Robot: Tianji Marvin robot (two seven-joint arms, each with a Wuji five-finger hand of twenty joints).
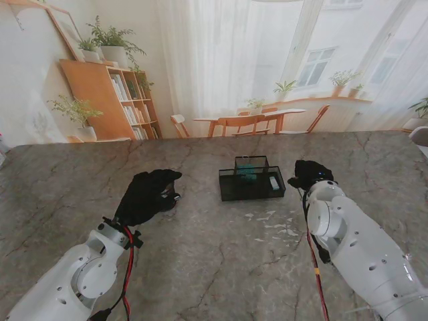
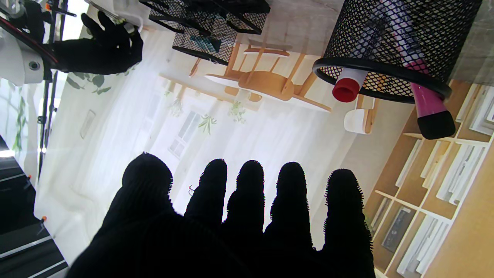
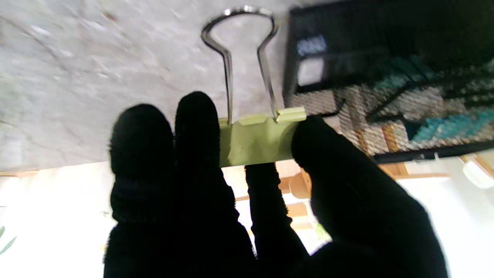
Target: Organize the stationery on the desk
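Your right hand [image 3: 247, 193] pinches a green binder clip [image 3: 256, 141] just beside the mesh organizer [image 1: 252, 182] — your left hand [image 2: 239, 216] hovers empty, fingers apart.

A staged robot lab: a marble-look tabletop [image 1: 200, 267] faces a printed backdrop [image 1: 221, 67] of a home interior, with camera tripods [image 2: 48, 77] standing beside it.

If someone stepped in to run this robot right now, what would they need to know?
Right hand: shut on a green binder clip, held beside the black mesh organizer.
Left hand: open, fingers spread, holding nothing, near a mesh pen cup with markers in it.
Done: clip picked up; the organizer already holds some items.
Left: probably put the clip into the organizer, then deal with the pen cup.
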